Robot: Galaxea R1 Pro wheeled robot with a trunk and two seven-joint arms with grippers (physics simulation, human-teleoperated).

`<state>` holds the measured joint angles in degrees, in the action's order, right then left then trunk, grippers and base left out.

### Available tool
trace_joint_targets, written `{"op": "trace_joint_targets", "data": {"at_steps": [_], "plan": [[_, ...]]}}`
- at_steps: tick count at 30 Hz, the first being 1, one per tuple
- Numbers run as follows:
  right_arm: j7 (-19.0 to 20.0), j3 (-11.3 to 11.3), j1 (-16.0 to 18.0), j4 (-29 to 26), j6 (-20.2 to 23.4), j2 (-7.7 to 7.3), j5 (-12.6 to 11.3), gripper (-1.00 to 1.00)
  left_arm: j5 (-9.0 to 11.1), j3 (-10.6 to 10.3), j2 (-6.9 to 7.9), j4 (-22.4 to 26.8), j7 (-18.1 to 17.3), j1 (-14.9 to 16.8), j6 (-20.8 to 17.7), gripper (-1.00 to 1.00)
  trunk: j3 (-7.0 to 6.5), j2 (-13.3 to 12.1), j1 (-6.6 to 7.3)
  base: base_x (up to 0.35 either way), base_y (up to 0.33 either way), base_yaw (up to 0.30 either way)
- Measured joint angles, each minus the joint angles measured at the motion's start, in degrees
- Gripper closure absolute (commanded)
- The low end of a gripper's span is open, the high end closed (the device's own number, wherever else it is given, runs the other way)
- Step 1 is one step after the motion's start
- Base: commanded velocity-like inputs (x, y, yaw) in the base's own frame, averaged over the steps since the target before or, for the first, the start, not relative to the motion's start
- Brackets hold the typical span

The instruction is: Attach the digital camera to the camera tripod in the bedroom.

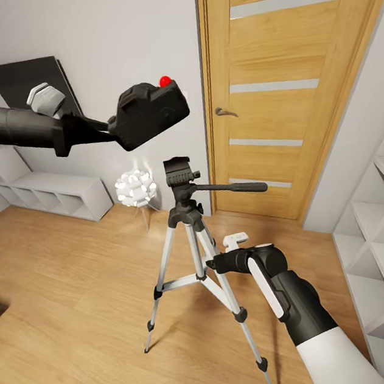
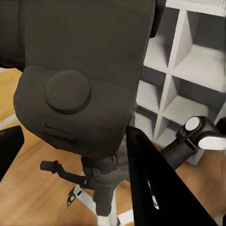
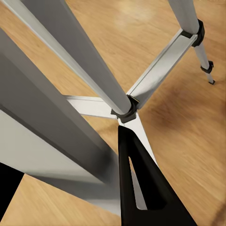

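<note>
My left gripper is shut on the black digital camera, whose red dot points up, and holds it in the air above and slightly left of the camera tripod's black head. In the left wrist view the camera body hangs just over the tripod head, with a gap between them. The tripod stands on the wood floor, its long handle pointing right. Lower down, my right gripper is shut around a silver tripod leg, one black finger on either side.
An oak door with frosted strips is right behind the tripod. White cubby shelves line the right wall and a low white shelf the left. A white spiky-ball lamp stands behind the tripod, and a black TV hangs on the wall.
</note>
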<state>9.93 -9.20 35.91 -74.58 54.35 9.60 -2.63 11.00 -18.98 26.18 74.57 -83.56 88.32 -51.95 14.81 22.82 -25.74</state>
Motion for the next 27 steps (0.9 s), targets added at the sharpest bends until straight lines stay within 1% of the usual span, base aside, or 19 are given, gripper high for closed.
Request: {"op": "trace_joint_targets", "data": {"at_steps": [2,5,7,13,18,20,23,24,27], "plan": [[0.0,0.0,0.0,0.0,0.0,-0.01,0.0,1.00,0.0,0.0,-0.32,0.4,0.0,0.0,-1.3,1.00,0.00,0.0,0.00,0.000,0.000,0.000],[0.0,0.0,0.0,0.0,0.0,-0.05,0.0,1.00,0.1,0.0,-0.91,2.5,0.0,0.0,-4.8,1.00,0.00,0.0,0.00,0.000,0.000,0.000],[0.0,0.0,0.0,0.0,0.0,-0.08,-0.1,1.00,0.1,-0.1,-0.95,3.7,0.0,0.0,-6.0,1.00,0.00,0.0,0.00,0.000,0.000,0.000],[0.0,0.0,0.0,0.0,0.0,-0.10,-0.1,1.00,-0.2,-0.3,-0.45,5.1,0.1,0.0,-6.9,1.00,0.00,0.0,0.00,0.000,0.000,0.000],[0.0,0.0,0.0,0.0,0.0,-0.12,-0.1,1.00,-0.5,-0.7,-0.66,5.1,0.5,0.0,-7.1,1.00,0.00,0.0,0.00,0.000,0.000,0.000],[0.0,0.0,0.0,0.0,0.0,-0.12,-0.1,1.00,-0.9,-0.8,-0.79,5.1,1.1,0.0,-7.1,1.00,0.00,0.0,0.00,0.000,0.000,0.000],[0.0,0.0,0.0,0.0,0.0,-0.12,-0.1,1.00,-2.4,-0.8,-0.87,5.2,2.7,0.0,-7.2,1.00,0.00,0.0,0.00,0.000,0.000,0.000],[0.0,0.0,0.0,0.0,0.0,-0.12,-0.1,1.00,-3.8,-0.8,-0.91,5.2,3.3,0.0,-7.1,1.00,0.00,0.0,0.00,0.000,0.000,0.000],[0.0,0.0,0.0,0.0,0.0,-0.12,-0.1,1.00,-5.8,-0.7,-1.08,5.3,3.8,0.0,-7.2,1.00,0.00,0.0,0.00,0.000,0.000,0.000]]}}
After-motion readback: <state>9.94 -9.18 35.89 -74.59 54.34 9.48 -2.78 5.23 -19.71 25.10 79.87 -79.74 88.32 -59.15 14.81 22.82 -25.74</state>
